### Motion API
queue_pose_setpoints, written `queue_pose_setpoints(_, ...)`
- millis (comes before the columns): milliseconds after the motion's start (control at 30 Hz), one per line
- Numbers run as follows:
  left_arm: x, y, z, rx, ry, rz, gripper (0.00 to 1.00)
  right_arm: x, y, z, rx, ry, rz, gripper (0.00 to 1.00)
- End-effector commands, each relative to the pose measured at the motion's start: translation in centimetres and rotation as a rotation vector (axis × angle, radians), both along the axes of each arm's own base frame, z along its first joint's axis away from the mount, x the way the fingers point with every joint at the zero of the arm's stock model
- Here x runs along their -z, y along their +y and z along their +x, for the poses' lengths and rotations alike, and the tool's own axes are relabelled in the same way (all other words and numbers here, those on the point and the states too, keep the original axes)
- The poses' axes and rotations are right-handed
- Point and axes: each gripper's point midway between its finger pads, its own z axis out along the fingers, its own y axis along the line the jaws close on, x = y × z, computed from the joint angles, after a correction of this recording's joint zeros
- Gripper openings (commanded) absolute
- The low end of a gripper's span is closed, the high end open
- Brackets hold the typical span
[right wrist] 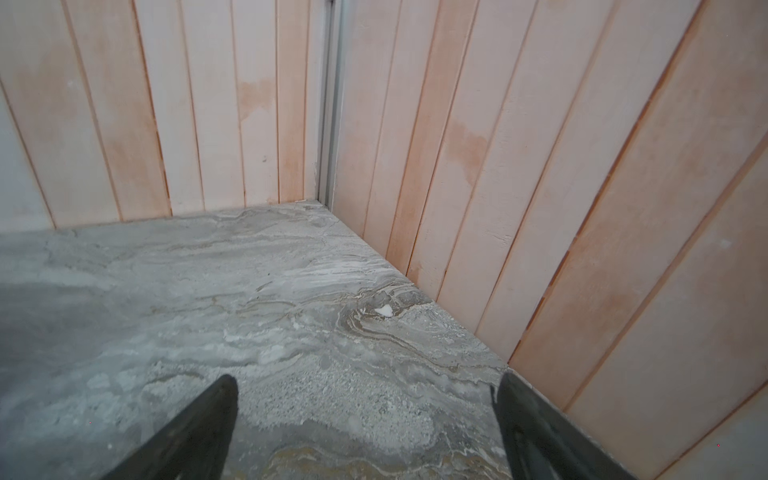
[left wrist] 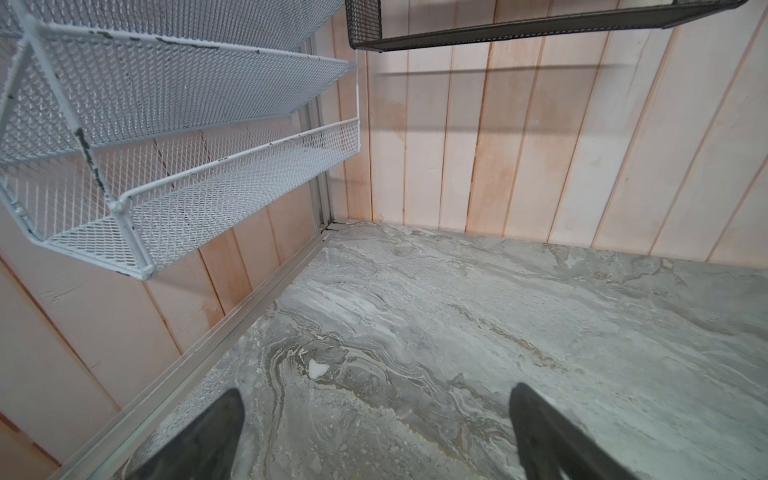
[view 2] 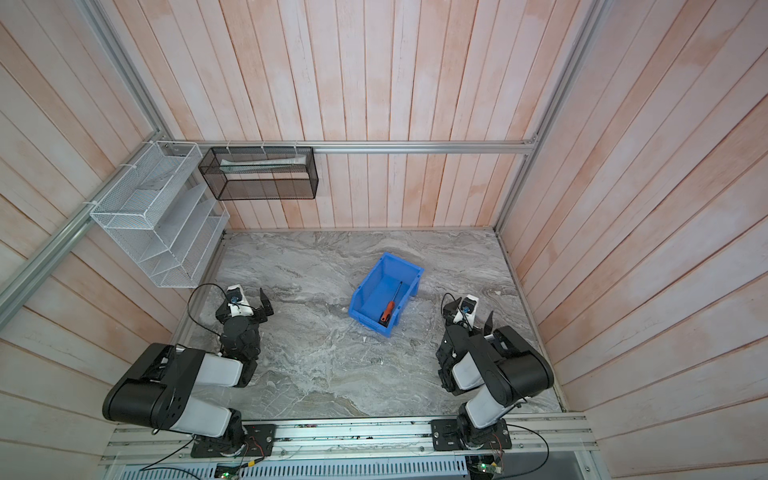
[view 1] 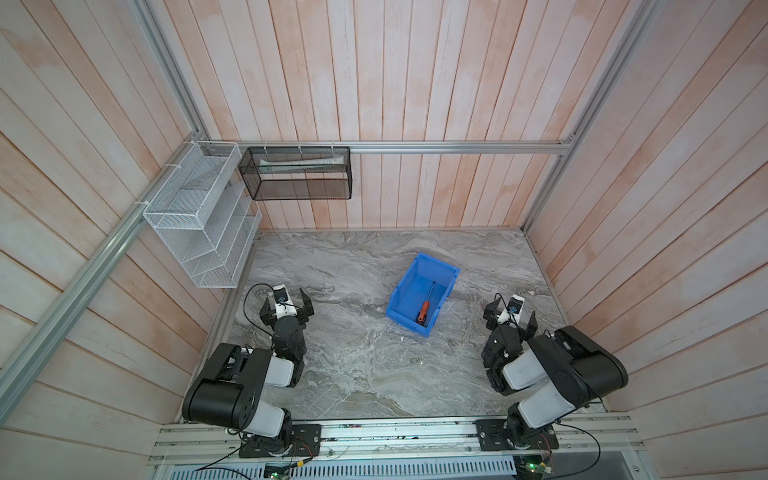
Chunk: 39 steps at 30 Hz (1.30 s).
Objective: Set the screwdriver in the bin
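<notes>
The blue bin (view 1: 410, 293) (view 2: 375, 293) stands on the marble tabletop, right of centre, in both top views. Inside it the screwdriver (view 1: 427, 301) (view 2: 391, 303) lies flat, its orange handle toward the near low front and its thin shaft pointing to the far wall. My left gripper (view 1: 285, 301) (view 2: 243, 305) (left wrist: 376, 397) hovers open over bare marble well to the left of the bin, holding nothing. On the other side of the bin, beside the right wall, my right gripper (view 1: 512, 312) (view 2: 468, 314) (right wrist: 365, 384) is also open and empty. Neither wrist view shows the bin or the screwdriver.
A white wire rack (view 1: 199, 232) (left wrist: 166, 145) hangs on the left wall above the left gripper. A black mesh basket (view 1: 297, 174) (left wrist: 498, 29) hangs on the back wall. Wooden plank walls close the table on three sides.
</notes>
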Motion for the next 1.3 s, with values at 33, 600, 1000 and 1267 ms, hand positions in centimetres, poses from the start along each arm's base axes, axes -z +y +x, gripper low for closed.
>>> queue_pose_setpoints(33,-1.1,-1.0,-0.3,0.091,-0.054,0.015,1.00,-4.3,1.0,0.0,-0.023,-0.172,-0.018,0.98)
queue_pose_setpoints(600,1.1,-1.2,2.5,0.196,0.052,-0.033,1.00,-1.6,1.1,4.7,-0.106,0.000,0.049,0.98)
queue_pose_setpoints(1000,1.3,-1.1,2.8,0.206,0.066,-0.049,1.00,-1.7,0.4,4.4,-0.167,-0.033,0.112,0.98)
queue_pose_setpoints(1267,1.3,-1.0,2.9,0.206,0.066,-0.049,1.00,-0.2,0.6,5.2,-0.297,-0.010,0.156,0.98)
